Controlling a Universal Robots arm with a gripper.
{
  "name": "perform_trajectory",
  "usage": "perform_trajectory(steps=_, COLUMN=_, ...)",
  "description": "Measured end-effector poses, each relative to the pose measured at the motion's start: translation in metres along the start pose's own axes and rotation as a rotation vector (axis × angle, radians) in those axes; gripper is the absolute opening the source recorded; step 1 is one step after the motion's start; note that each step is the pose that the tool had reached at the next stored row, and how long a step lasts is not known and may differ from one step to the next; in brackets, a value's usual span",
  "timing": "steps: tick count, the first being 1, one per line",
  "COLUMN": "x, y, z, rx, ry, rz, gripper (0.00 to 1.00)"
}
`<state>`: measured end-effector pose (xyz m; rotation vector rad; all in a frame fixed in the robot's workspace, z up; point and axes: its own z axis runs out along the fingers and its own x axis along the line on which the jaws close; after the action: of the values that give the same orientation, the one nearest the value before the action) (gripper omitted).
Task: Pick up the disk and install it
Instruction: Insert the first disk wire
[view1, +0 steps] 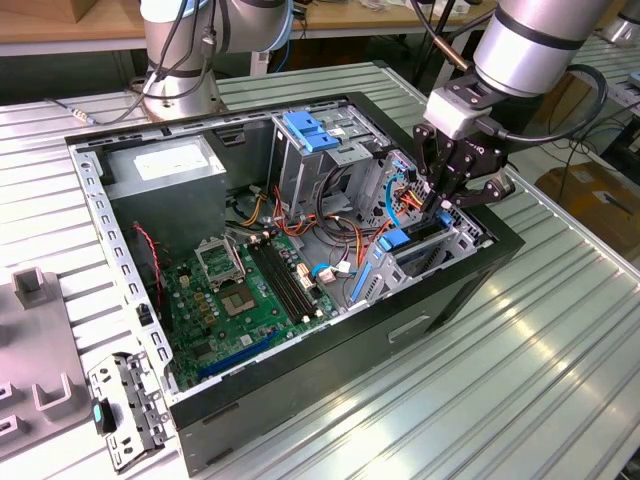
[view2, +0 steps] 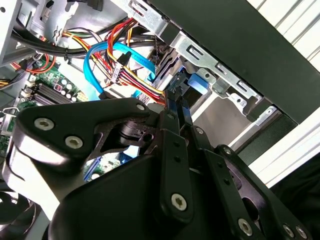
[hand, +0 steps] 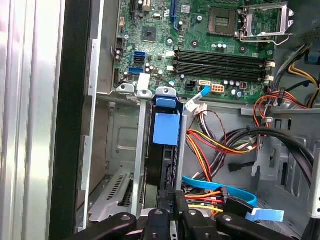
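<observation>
The disk (hand: 161, 167) stands on edge in the drive bay at the case's front corner, a dark slab between blue rails with a blue tab (hand: 166, 129) at its far end. In the exterior view the disk (view1: 412, 238) sits low in that bay, at the case's end on the exterior view's right. My gripper (view1: 438, 205) hangs straight over the bay, shut, its two fingers (view2: 172, 112) pressed close together. Their tips rest at the blue rail end (view2: 192, 84) of the disk. I cannot tell whether they pinch that rail.
The open computer case (view1: 470, 285) lies on a ribbed metal table. Blue and coloured cables (view2: 120, 65) crowd the space beside the bay. A tall metal cage with a blue latch (view1: 312, 130), the power-supply box (view1: 165, 165) and the motherboard (view1: 240, 300) fill the case.
</observation>
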<state>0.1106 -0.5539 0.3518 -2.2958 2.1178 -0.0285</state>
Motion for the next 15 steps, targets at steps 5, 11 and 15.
perform_trajectory(steps=5, x=0.0000, y=0.0000, z=0.0000, rx=0.0000, ry=0.0001, rz=0.003, gripper=0.16)
perform_trajectory(steps=11, x=0.0000, y=0.0000, z=0.0000, rx=0.0000, ry=0.0002, rz=0.007, gripper=0.16)
perform_trajectory(steps=15, x=0.0000, y=0.0000, z=0.0000, rx=0.0000, ry=0.0002, rz=0.009, gripper=0.16)
